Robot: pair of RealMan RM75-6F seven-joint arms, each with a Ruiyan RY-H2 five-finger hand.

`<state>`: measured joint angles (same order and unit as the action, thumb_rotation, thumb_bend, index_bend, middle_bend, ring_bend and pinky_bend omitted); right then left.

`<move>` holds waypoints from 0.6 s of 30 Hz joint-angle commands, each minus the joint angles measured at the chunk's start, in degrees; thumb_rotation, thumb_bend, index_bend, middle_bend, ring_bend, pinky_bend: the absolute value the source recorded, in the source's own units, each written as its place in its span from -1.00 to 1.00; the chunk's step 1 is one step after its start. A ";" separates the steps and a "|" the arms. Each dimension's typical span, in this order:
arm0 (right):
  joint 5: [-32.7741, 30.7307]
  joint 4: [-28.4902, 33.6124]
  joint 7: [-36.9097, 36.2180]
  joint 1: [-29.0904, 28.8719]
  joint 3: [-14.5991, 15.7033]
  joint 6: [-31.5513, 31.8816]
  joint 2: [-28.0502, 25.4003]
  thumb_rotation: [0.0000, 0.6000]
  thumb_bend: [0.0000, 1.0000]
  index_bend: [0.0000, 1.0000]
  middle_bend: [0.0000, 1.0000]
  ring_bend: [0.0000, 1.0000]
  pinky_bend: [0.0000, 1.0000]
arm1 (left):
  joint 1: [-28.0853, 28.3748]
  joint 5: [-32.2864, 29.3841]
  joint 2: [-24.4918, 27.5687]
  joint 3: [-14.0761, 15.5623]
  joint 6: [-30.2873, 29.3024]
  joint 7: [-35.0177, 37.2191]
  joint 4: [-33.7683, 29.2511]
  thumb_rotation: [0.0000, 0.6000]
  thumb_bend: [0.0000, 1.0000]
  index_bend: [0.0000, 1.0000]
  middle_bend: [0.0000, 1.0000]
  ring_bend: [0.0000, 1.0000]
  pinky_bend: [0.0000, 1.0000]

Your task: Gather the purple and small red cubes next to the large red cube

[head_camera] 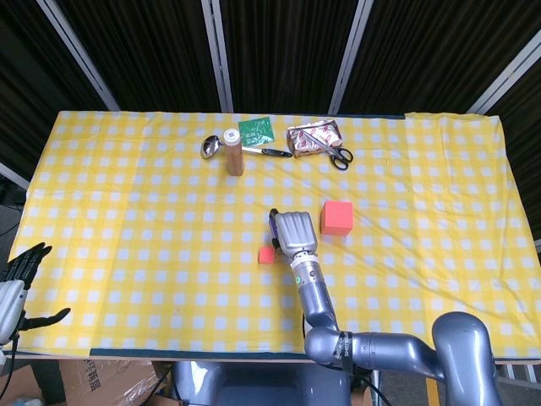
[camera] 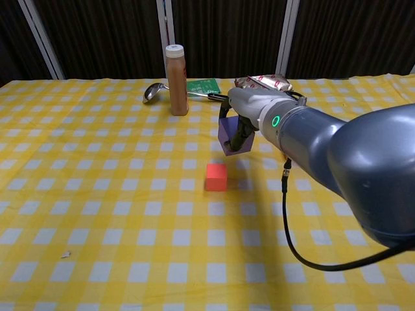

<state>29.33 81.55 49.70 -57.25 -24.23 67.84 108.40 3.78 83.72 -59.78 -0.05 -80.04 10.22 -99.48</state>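
Observation:
My right hand [camera: 241, 111] [head_camera: 292, 232] grips the purple cube [camera: 232, 137] and holds it above the cloth, tilted. In the head view only a thin purple edge [head_camera: 273, 227] shows beside the hand. The small red cube [camera: 216, 177] [head_camera: 266, 255] lies on the cloth just below and in front of the held cube. The large red cube [head_camera: 336, 217] stands to the right of the hand; in the chest view my arm hides it. My left hand [head_camera: 19, 283] hangs open off the table's front left corner.
At the back stand a brown bottle [camera: 176, 80] with a spoon [camera: 153, 92], a green card [camera: 203, 85], a foil packet [camera: 262, 83] and scissors [head_camera: 338, 156]. The yellow checked cloth [camera: 97, 194] covers the whole table.

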 commanded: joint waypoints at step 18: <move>-5.83 -18.36 2.62 -4.48 -2.80 -3.63 5.49 1.00 0.05 -0.05 1.00 1.00 0.90 | 0.52 -0.51 0.96 0.20 1.60 1.89 -0.50 1.00 -0.98 -1.00 -1.00 -1.00 -1.00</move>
<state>23.58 63.11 52.18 -61.80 -27.08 64.09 113.91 4.31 83.22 -58.81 0.15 -78.44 12.12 -99.99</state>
